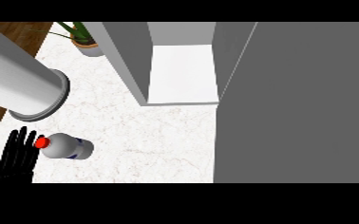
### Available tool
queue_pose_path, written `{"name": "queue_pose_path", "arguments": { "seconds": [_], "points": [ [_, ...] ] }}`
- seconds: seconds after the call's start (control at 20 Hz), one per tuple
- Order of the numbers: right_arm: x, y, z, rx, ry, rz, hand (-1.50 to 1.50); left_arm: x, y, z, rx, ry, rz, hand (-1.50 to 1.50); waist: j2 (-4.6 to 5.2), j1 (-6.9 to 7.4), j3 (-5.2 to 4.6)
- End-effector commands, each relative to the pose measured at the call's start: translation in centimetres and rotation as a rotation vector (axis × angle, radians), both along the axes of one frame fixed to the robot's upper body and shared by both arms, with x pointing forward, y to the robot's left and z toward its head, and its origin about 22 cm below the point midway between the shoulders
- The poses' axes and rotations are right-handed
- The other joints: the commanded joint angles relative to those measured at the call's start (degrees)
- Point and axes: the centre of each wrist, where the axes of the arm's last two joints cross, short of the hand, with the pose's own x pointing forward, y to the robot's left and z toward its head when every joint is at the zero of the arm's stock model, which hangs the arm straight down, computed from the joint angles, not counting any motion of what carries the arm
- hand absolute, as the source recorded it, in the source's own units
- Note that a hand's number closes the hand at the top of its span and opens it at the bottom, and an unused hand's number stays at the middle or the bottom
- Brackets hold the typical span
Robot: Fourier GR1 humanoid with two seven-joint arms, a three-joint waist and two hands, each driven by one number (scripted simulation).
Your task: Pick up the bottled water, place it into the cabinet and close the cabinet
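The left hand [19,153] is showing at the lower left edge, its matte black fingers [23,140] standing straight and spread, holding nothing. Just right of the fingers, the bottle [67,147] is standing upright on the counter [147,142], a smooth white cylinder with a blue label band and a round red cap [42,142] that is sitting right beside the fingers, perhaps touching them. Above the fingers a big pale cylinder [28,92] with a grey rim is standing upright. The counter is showing white, faintly veined marble. Far right of the fingers, the grey cabinet [129,57] is standing open, its flat white shelf [184,73] showing, its door [288,104] a plain grey slab. A potted plant [84,40] is standing at top left.
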Motion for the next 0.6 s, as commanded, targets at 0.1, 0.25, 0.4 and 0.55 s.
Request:
{"name": "queue_pose_path", "arguments": {
  "seconds": [0.1, 0.25, 0.4, 0.55],
  "points": [
    [-1.0, 0.5, 4.5, -0.006, -0.077, 0.005, -1.5, 1.3, 0.0, -3.5, -0.005, 0.011, 0.013, -1.5, 0.05, 0.18, -0.02],
    [-1.6, -0.4, 3.3, 0.016, -0.059, 0.003, -1.5, 2.6, 0.8, -4.4, 0.007, 0.024, 0.033, -1.5, 0.01, -0.08, 0.01],
    [-1.7, -0.1, 3.6, 0.014, -0.069, 0.002, -1.5, 1.7, -0.2, -6.5, -0.001, 0.009, 0.03, -1.5, 0.04, 0.28, 0.0],
    [-1.3, -0.4, 2.3, -0.011, -0.063, 0.004, -1.5, 4.4, -0.1, -6.8, 0.0, 0.022, 0.057, -1.5, 0.12, 0.47, 0.03]
  ]
}}
